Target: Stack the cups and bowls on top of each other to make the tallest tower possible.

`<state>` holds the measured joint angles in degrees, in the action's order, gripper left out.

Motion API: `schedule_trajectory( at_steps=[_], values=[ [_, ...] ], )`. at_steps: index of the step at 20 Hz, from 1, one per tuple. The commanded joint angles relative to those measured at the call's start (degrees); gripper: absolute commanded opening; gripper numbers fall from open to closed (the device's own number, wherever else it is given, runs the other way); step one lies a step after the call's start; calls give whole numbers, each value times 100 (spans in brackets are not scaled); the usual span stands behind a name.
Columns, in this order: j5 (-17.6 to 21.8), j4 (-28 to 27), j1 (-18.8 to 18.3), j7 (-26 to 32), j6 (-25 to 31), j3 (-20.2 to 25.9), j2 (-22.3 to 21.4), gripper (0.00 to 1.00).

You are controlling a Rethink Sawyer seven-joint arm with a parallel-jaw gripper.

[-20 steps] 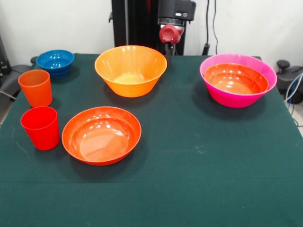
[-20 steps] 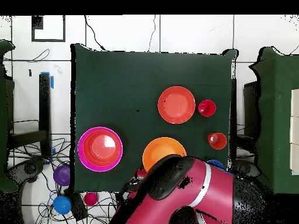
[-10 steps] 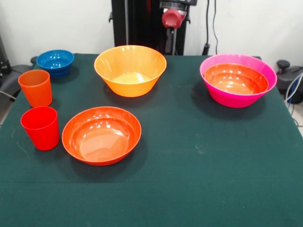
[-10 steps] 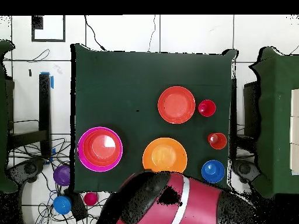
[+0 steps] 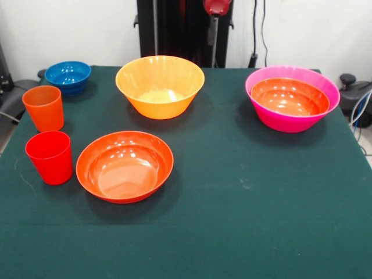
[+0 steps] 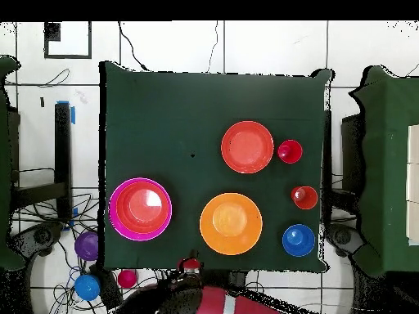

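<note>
The tower is a large pink bowl [image 5: 273, 120] [image 6: 114, 209] at the table's far right in the front view, with a red-orange bowl [image 5: 289, 97] [image 6: 141, 206] nested inside. A yellow-orange bowl [image 5: 160, 86] [image 6: 231, 223], a shallow red-orange bowl [image 5: 124, 165] [image 6: 247, 147] and a blue bowl [image 5: 68, 75] [image 6: 299, 239] each stand alone. The orange cup [image 5: 43, 107] [image 6: 304, 197] and the red cup [image 5: 50, 157] [image 6: 290, 151] stand upright at the left edge in the front view. My gripper [image 5: 217, 6] [image 6: 190, 264] is drawn back beyond the table's far edge, behind the yellow-orange bowl.
Off the table, on the floor among cables, lie a purple bowl [image 6: 86, 244], a blue bowl [image 6: 86, 286] and a small pink-red bowl [image 6: 126, 279]. The dark green cloth [image 5: 244, 197] covers the table.
The arm has pulled back from over the table towards its base and risen. In the overhead view it no longer covers the yellow-orange and blue bowls. No bowl or cup moved.
</note>
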<state>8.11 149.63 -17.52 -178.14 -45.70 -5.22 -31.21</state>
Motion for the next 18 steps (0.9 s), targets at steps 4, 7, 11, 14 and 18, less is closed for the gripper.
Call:
schedule_trajectory(
  at_steps=[4,7,11,14,18],
  values=[
    [1524,-1762,350,1496,823,-203,34,100],
    [2202,-2234,487,1714,1007,-348,-30,100],
    [2826,-2702,842,1784,1166,-671,-180,100],
    [3150,-3021,1148,1822,1106,-975,-185,100],
    [3675,-3522,1474,1905,1049,-1293,-112,100]
  ],
)
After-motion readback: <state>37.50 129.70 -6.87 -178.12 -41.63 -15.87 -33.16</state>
